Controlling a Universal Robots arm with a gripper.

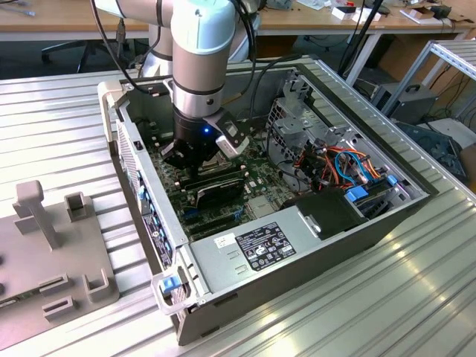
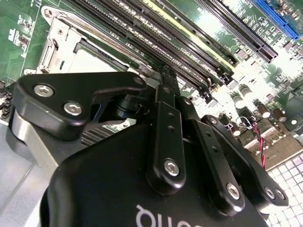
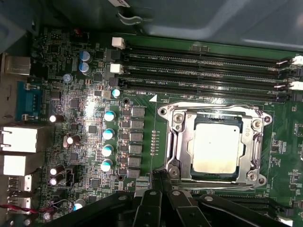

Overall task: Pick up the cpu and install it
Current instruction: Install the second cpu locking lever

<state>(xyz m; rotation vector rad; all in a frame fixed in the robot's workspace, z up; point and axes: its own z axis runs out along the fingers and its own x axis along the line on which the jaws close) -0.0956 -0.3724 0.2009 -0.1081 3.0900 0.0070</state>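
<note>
Cpu (image 3: 216, 147) in socket (image 3: 178, 142), beside gripper (image 3: 161, 176)

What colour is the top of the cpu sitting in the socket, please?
Dull silver-grey, seen best in the first wrist view, where the cpu lies in its metal-framed socket.

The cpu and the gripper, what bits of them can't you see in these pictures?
- Gripper: in both wrist views its dark fingertips can be seen, and the gripper is shut.
- Cpu: in the first wrist view its edges lie under the metal frame; locked or loose is unclear.
- Exterior view: the arm hides the socket area inside the computer case.
</note>
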